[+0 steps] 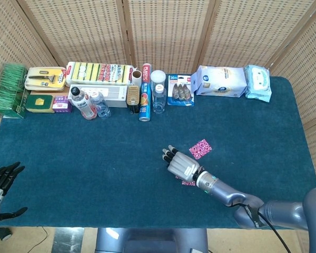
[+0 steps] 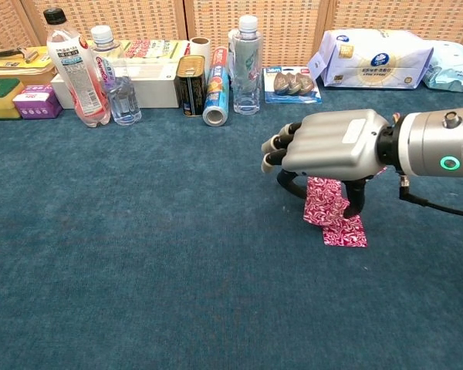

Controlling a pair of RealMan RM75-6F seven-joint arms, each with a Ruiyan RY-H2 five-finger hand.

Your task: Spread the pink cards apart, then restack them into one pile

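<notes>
right hand (image 2: pixel 332 142) palm-down, pinching a pink card (image 2: pixel 324 202) (hanging).

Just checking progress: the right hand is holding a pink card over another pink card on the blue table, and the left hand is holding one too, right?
Not quite. The left hand holds nothing, as the head view shows. The right hand does hold a pink card over another pink card on the blue table.

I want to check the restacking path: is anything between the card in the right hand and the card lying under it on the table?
Nothing visible: the right hand holds a pink card directly over the lying card.
</notes>
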